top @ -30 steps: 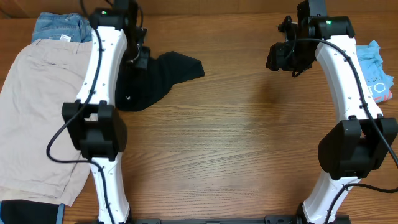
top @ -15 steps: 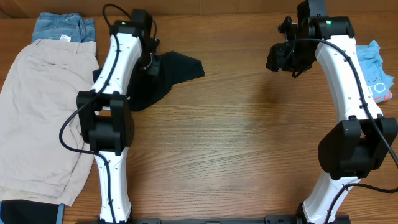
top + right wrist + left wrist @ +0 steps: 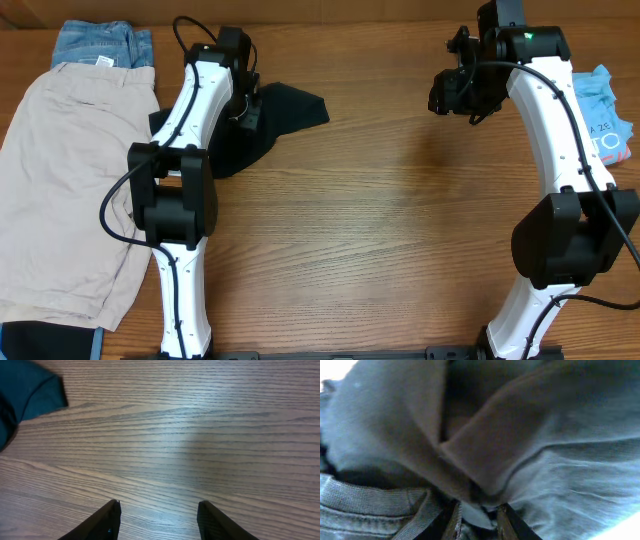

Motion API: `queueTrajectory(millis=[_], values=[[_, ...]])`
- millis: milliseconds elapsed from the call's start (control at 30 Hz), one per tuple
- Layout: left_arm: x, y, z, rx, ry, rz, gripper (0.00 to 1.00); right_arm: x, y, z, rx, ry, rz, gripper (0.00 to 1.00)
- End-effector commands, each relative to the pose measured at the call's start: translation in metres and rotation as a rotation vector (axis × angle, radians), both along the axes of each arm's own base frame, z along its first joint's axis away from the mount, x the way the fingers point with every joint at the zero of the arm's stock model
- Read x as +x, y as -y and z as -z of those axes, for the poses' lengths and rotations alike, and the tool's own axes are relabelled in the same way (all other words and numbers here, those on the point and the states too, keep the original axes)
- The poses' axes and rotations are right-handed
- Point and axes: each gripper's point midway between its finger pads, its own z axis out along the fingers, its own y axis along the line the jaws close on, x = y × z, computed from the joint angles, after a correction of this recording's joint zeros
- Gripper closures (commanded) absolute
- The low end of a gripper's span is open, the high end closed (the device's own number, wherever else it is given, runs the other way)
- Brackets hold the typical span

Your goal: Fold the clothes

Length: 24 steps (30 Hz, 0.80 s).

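Observation:
The black T-shirt lies crumpled at the back of the table, left of centre. My left gripper presses down into it. In the left wrist view dark folds of the T-shirt fill the frame, and my left gripper is closing on a pinch of that fabric beside a ribbed hem. My right gripper hangs open at the back right over bare wood. The right wrist view has the right gripper with nothing between its fingers and a corner of the black T-shirt at top left.
Beige shorts lie spread along the left edge, with blue denim folded behind them. A light-blue printed tee sits at the right edge. A dark garment shows at the front left corner.
My left arm has swung to the right over the black T-shirt, and a bit of the shirt now shows on the arm's left side. The right arm has not moved.

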Motion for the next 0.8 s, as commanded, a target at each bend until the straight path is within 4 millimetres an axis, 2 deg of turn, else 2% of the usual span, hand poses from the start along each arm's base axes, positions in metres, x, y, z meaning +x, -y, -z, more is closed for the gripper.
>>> queueTrajectory(millis=[0, 133, 233, 367, 433, 500, 567, 667, 767], values=[[-0.001, -0.012, -0.002, 0.066, 0.007, -0.041, 0.72, -0.001, -0.004, -0.002, 0.011, 0.006, -0.012, 0.47], [-0.002, -0.012, -0.002, 0.064, 0.006, -0.042, 0.74, -0.001, -0.004, -0.002, 0.011, 0.006, -0.012, 0.47], [-0.002, -0.012, -0.002, 0.063, 0.005, -0.042, 0.96, -0.001, -0.004, -0.002, 0.011, 0.006, -0.012, 0.47], [-0.001, -0.005, -0.007, 0.056, 0.011, -0.035, 0.96, 0.0, -0.004, -0.002, 0.011, 0.007, -0.012, 0.47], [0.003, -0.001, -0.018, 0.037, 0.028, -0.043, 0.96, 0.0, -0.004, -0.002, 0.011, 0.007, -0.012, 0.47], [0.009, 0.0, -0.04, 0.027, 0.065, -0.067, 0.96, 0.0, -0.004, -0.002, 0.011, 0.007, -0.012, 0.47], [0.014, -0.002, -0.073, 0.015, 0.118, -0.092, 0.96, 0.0, -0.004, -0.002, 0.011, 0.007, -0.012, 0.47], [0.017, -0.003, -0.137, -0.016, 0.226, -0.125, 0.96, 0.0, -0.004, -0.002, 0.011, 0.007, -0.012, 0.47], [0.012, 0.004, -0.211, -0.087, 0.367, -0.089, 0.96, 0.0, -0.005, -0.002, 0.012, 0.01, -0.012, 0.47]])
